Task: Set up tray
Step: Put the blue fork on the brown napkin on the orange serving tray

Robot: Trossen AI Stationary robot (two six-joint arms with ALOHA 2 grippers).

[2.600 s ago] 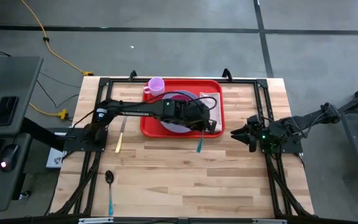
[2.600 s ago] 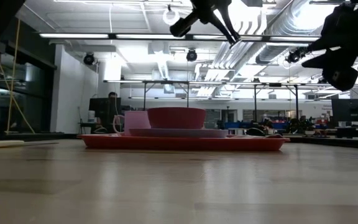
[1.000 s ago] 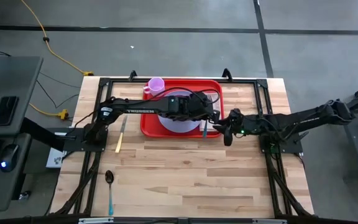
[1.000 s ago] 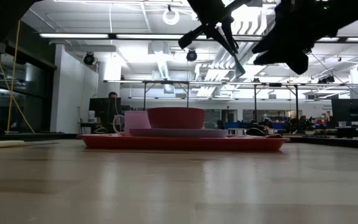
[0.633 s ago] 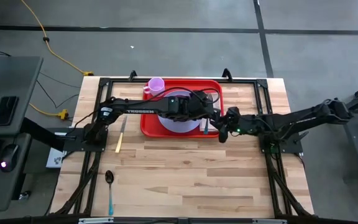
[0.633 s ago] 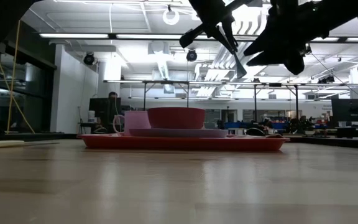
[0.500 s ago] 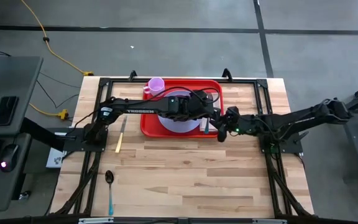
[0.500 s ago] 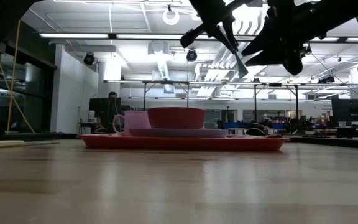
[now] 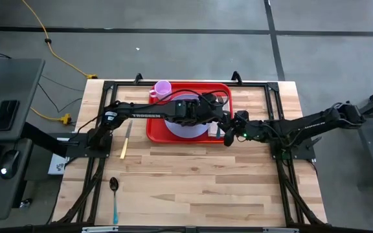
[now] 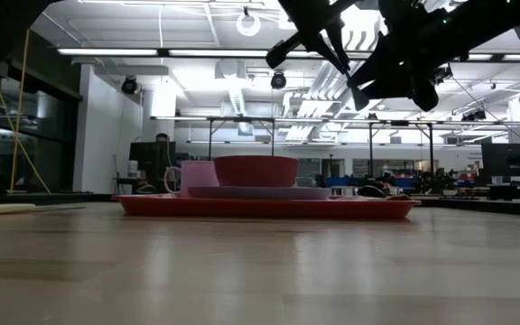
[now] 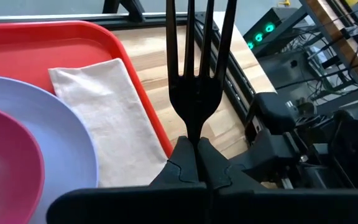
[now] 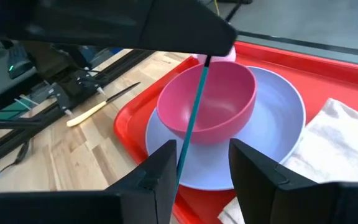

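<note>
The red tray (image 9: pixel 155 133) lies at the table's far middle. It carries a lavender plate (image 12: pixel 278 124) with a pink bowl (image 12: pixel 207 102), a tan napkin (image 11: pixel 107 118) and a pink cup (image 9: pixel 162 88). My left gripper (image 9: pixel 216 124) hovers over the middle of the tray's right side, shut on a fork (image 11: pixel 194 50) with black tines and a teal handle (image 12: pixel 190 134). My right gripper (image 9: pixel 227 134) is open just right of it. Its fingers (image 12: pixel 157 180) stand on either side of the handle's free end; whether they touch it, I cannot tell. My left gripper pinches the fork between its two fingers at the neck (image 11: pixel 194 127), just below the tines. The tines point out past the fingertips, away from the wrist camera. The fork is lifted clear above the tray's right side, and the teal handle slants down below the gripper.
A knife with a tan handle (image 9: pixel 125 142) lies on the table left of the tray. A spoon with a teal handle (image 9: pixel 114 194) lies near the table's left near corner. The near half of the table (image 9: pixel 199 188) is bare wood. Black frame rails run along the edges.
My right gripper has moved toward the table's left and slightly toward the far edge, closing in on the left gripper and the fork's handle. My left gripper has kept the fork lifted and moved it a little toward the far edge.
</note>
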